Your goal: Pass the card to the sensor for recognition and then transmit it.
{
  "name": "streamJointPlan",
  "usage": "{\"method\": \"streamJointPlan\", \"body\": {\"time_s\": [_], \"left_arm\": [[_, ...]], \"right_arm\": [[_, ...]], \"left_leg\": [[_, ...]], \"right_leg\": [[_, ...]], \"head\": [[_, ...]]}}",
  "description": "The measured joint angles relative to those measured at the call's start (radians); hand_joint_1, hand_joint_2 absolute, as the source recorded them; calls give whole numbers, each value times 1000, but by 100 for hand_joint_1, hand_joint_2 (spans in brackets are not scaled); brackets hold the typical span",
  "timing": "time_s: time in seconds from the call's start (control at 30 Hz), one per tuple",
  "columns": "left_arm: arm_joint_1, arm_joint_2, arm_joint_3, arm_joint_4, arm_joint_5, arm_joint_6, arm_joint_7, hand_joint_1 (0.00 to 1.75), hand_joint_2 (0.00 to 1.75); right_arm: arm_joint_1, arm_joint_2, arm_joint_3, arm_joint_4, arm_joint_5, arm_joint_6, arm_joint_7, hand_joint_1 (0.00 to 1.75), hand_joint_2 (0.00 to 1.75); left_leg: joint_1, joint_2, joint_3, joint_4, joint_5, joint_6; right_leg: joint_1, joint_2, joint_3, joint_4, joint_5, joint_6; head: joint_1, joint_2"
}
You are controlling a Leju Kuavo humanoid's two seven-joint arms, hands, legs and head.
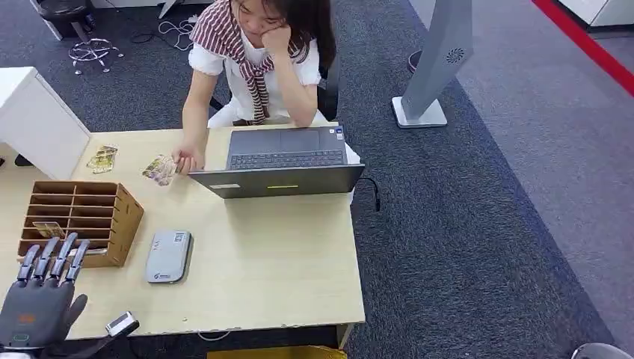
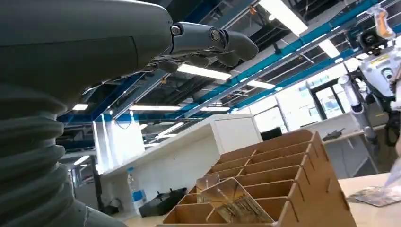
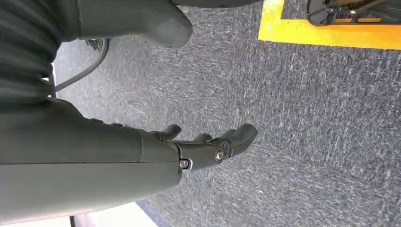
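One card to be drawn from the wooden rack; neither hand has hold of anything.

Head view: the left hand (image 1: 41,295) is seen at the near left table (image 1: 284,284) edge, fingers straight and spread, tips just before the wooden rack (image 1: 112,213); a card (image 1: 48,229) lies in a near-left slot. The grey sensor (image 1: 168,256) is placed right of the rack; another card (image 1: 160,169) is held by a person's hand (image 1: 187,159) beside the laptop (image 1: 280,161), more cards (image 1: 102,158) at far left. Left wrist view: fingers (image 2: 213,40) are held extended above the rack, nothing in them; the slotted card (image 2: 227,201) stands tilted, its upper edge exposed. It is judged light, thin, stiff, slick, best pinched at that edge. Right wrist view: the right hand (image 3: 208,146) hangs over carpet (image 3: 307,142), loosely part-open, empty.
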Motion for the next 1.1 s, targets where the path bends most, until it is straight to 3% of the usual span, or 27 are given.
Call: {"method": "streamJointPlan", "body": {"time_s": [0.37, 0.77, 1.1], "left_arm": [[-126, -37, 6, 65, 21, -68, 116, 0, 175], [-143, -58, 20, 89, 37, -84, 135, 0, 175], [-148, -84, 46, 89, 64, -150, 167, 0, 175]], "right_arm": [[-2, 0, 2, 0, 17, -1, 5, 0, 175], [-2, 0, 2, 0, 18, -1, 6, 0, 175], [-2, 0, 3, 0, 18, -4, 6, 0, 175]], "left_leg": [[0, 0, 0, 0, 0, 0], [0, 0, 0, 0, 0, 0], [0, 0, 0, 0, 0, 0]], "right_leg": [[0, 0, 0, 0, 1, 0], [0, 0, 0, 0, 0, 0], [0, 0, 0, 0, 0, 0]], "head": [[0, 0], [0, 0], [0, 0]]}}
